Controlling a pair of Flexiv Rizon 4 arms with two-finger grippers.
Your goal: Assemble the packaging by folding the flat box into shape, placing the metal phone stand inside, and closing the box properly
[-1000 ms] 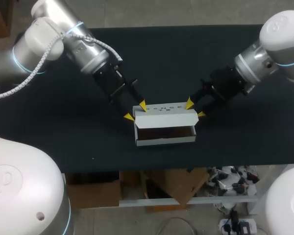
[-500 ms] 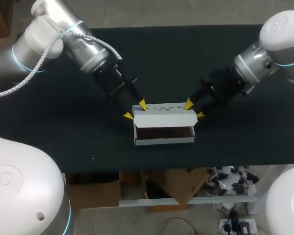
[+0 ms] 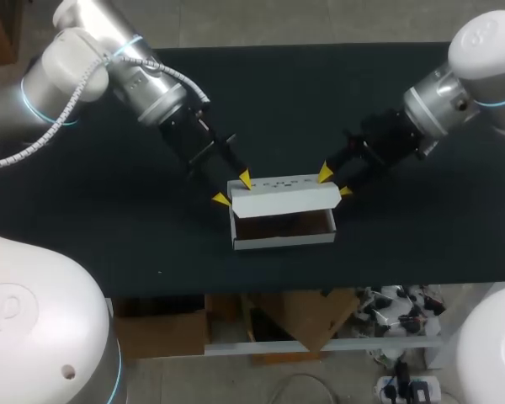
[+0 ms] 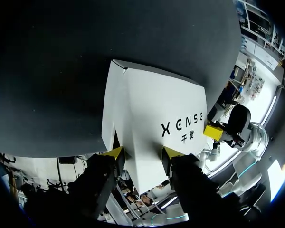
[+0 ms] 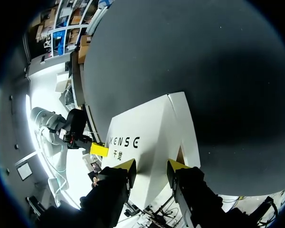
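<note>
Jaws stand apart on both grippers. Left gripper (image 3: 233, 190) straddles the left end of the white box's lid (image 3: 282, 195); right gripper (image 3: 334, 183) straddles the right end. White box (image 3: 283, 238) sits on the black table (image 3: 303, 101), near its front edge, between the two arms. Lid is half raised, and a brown interior shows beneath it. What lies inside cannot be made out. Both wrist views show the lid's white panel running in between the yellow tips.

Left arm (image 3: 101, 63): white-grey rounded shells, blue light ring (image 3: 27, 103), grey coiled cable (image 3: 34, 143) outside. Right arm (image 3: 475, 76): same shells, blue ring. Wrists black. Left claw (image 3: 233, 189), right claw (image 3: 333, 183): black bodies, two black fingers (image 4: 192, 190) each, yellow tips.
</note>
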